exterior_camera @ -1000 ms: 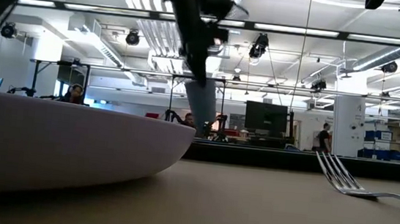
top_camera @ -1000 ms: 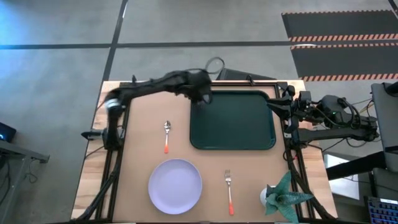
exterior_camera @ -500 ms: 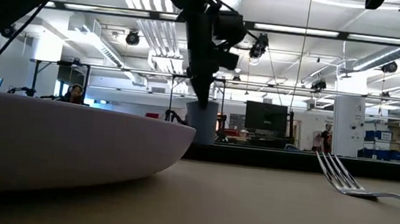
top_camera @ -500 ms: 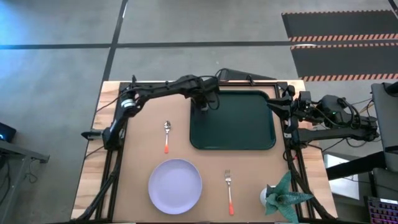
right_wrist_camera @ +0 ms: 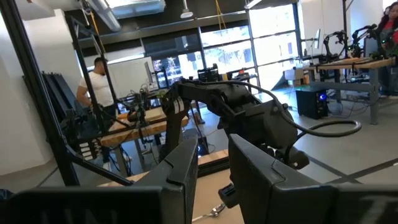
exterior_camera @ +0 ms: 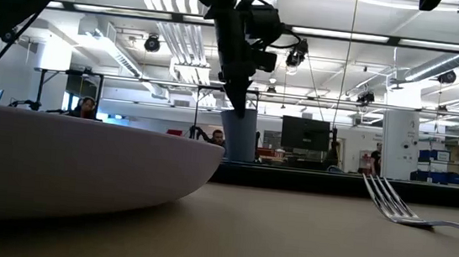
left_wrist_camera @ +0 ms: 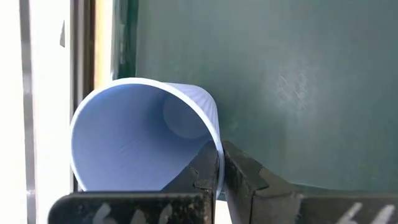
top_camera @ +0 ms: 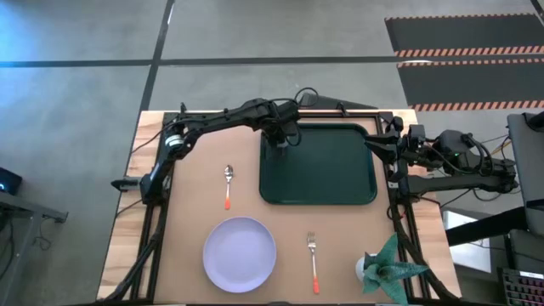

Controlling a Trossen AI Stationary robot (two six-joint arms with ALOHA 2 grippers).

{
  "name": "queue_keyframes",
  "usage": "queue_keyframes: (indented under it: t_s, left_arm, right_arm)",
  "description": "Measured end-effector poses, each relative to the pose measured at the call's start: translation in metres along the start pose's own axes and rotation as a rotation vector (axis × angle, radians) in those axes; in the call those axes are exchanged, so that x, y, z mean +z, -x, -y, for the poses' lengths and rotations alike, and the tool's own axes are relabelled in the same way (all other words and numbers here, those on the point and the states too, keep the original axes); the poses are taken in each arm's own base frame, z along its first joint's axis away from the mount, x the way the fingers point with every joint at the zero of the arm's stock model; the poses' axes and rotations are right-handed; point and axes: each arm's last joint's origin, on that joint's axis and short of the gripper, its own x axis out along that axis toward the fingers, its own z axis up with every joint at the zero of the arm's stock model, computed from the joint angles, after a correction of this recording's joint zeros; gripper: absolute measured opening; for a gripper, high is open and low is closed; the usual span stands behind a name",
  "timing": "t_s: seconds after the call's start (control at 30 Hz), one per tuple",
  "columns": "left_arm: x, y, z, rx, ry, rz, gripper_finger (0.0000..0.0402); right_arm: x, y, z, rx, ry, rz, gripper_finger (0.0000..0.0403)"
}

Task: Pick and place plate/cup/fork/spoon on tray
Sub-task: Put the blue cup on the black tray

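Cup (left_wrist_camera: 134,140): 1, rim pinched by left gripper (left_wrist_camera: 216,163), over tray (top_camera: 331,174) far-left corner | plate (top_camera: 239,254): 1, spoon (top_camera: 228,185): 1, fork (top_camera: 313,259): 1, all on table (top_camera: 191,208) | right gripper (right_wrist_camera: 213,169): parted, empty, above table's right part.

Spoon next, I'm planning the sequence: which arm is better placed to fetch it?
Probably left. The left gripper, shut on the cup, is at the tray's left end, nearest the spoon. The right gripper waits by the tray's right end.
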Motion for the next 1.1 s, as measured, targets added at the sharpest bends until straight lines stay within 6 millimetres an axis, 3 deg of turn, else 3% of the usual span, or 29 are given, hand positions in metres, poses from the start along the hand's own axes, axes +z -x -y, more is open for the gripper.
queue_keyframes:
  t_s: [0.43,0.87,1.1]
  left_arm:
    - [0.000,-0.004,0.000,-0.003,0.005,0.000,0.0000]
    - [-0.011,-0.022,0.005,-0.027,0.000,-0.062,0.0000]
    - [-0.003,-0.016,0.005,-0.014,0.003,-0.006,0.0000]
  right_arm:
    - [0.000,0.000,0.000,0.001,-0.002,0.001,0.0079]
    - [0.000,0.000,0.000,0.002,-0.002,0.001,0.0079]
    - [0.000,0.000,0.000,0.002,-0.002,0.001,0.0079]
